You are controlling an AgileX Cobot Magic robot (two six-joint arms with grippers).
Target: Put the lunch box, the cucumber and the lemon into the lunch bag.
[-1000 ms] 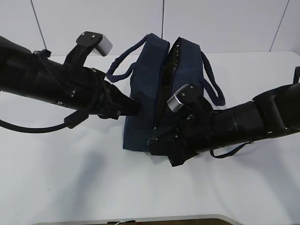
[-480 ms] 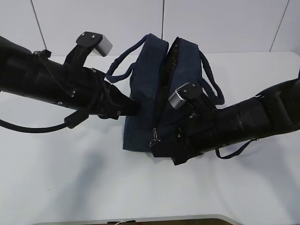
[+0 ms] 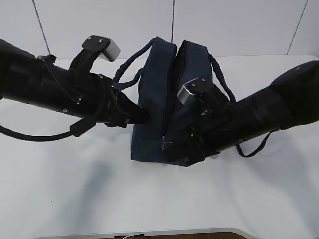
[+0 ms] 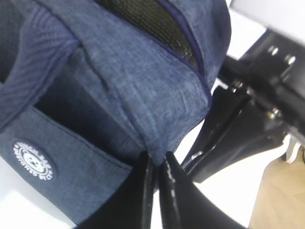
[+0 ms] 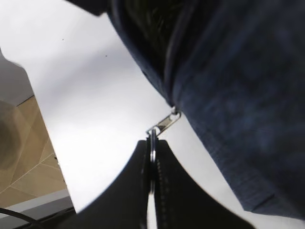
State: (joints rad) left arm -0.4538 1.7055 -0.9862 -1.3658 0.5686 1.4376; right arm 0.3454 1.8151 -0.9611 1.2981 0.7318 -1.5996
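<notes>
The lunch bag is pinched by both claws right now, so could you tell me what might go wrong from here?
1. The right claw holds only the thin ring pull; it may slip out.
2. The left claw pinches just a fold of the lunch bag; the fabric could slide free, and the bag would follow the pull.
3. The zipper may snag at the bag's corner.

The right pincer (image 5: 153,164) had its two dark fingers (image 5: 137,181) pressed together on the metal ring (image 5: 151,145) of the zipper pull (image 5: 164,123). The pull ran up to the bag (image 5: 228,95), whose navy fabric filled the upper right. The white bench (image 5: 90,109) lay beneath.
</notes>
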